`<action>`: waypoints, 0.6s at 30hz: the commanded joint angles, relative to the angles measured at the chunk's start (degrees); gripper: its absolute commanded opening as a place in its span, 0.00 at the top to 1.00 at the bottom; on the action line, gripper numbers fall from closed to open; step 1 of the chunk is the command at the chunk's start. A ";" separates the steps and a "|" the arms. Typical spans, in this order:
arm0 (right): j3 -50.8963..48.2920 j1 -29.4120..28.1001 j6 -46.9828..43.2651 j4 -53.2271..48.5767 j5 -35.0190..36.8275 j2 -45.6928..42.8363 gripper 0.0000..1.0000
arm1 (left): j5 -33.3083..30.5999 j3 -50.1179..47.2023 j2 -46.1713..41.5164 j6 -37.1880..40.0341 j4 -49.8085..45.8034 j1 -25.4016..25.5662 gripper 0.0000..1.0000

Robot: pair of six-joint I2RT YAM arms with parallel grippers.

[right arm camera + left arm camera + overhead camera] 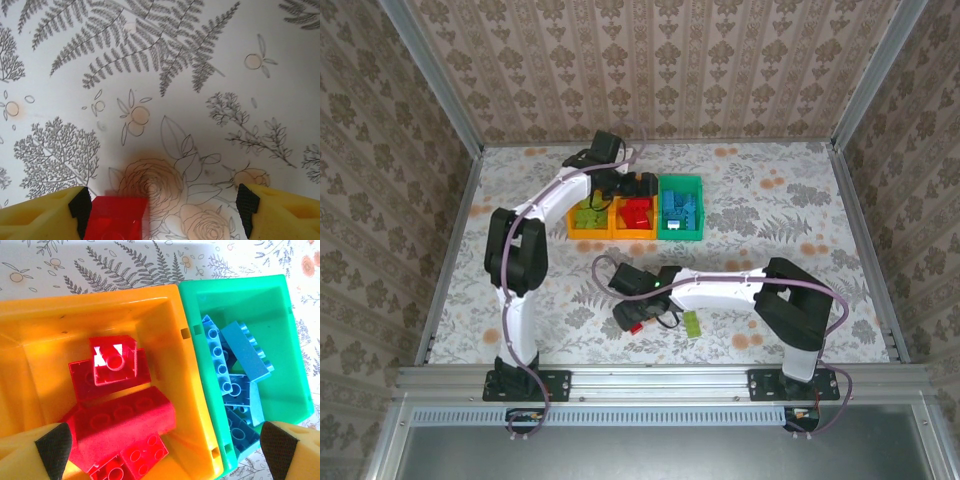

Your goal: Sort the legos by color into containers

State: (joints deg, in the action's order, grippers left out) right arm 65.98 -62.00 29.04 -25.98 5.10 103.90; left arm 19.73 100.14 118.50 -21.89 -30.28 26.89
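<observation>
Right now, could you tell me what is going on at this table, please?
Color sorting is under way. The left end effector hangs open over the middle orange bin of red bricks, beside the green bin of blue bricks. The right end effector, open, is down by a red brick on the table; a lime brick lies nearby.

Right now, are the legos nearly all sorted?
Nearly. Done: lime bricks sit in the left yellow bin, red bricks in the middle bin, blue bricks in the green bin. In hand: the right gripper, jaws open, straddles a red brick on the table. Left: that brick and one lime brick beside it.
</observation>
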 commanded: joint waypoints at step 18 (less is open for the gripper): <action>6.03 -4.18 -1.45 -10.85 -0.33 6.26 0.57 | -0.02 -12.27 -13.83 -2.49 3.91 -4.78 0.00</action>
State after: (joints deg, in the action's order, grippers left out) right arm 69.93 -66.13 27.31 -32.82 1.96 108.77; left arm 20.29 89.76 108.09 -23.62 -27.16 23.18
